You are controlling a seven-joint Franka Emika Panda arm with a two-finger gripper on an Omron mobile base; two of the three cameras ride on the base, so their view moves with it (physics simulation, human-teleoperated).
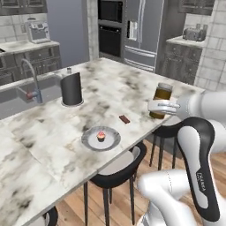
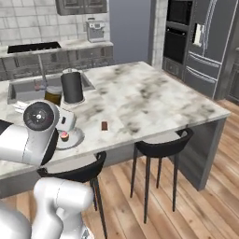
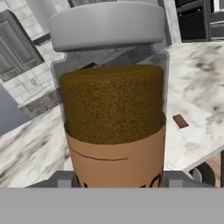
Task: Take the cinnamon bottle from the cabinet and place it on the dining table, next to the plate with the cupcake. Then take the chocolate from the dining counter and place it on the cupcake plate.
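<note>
The gripper (image 1: 160,106) is closed on the cinnamon bottle (image 1: 161,100), its fingers clamped on either side of the lower body, as the hand view shows with the bottle (image 3: 113,127) standing between the two finger bases. The bottle is upright, brown powder inside, grey cap on top. In the left base view it is held over the counter's (image 1: 110,84) near edge, at about 2 o'clock from the plate (image 1: 100,138) and well apart from it; whether its base touches the marble cannot be told.

The plate sits near the counter's front edge with the cupcake (image 1: 101,136) at its centre. The chocolate (image 1: 124,118) lies flat on the marble at about 1 o'clock from the plate, between plate and bottle, touching neither.

A dark cylindrical canister (image 1: 71,88) stands at about 11 o'clock from the plate, beside the sink (image 1: 17,99) and its faucet (image 1: 32,79).

In the right base view the arm covers much of the plate (image 2: 70,138); the cupcake (image 2: 64,136) peeks out beside it, with the chocolate (image 2: 104,125) at 3 o'clock. Two of the three stools (image 2: 161,142) show under the counter edge.
</note>
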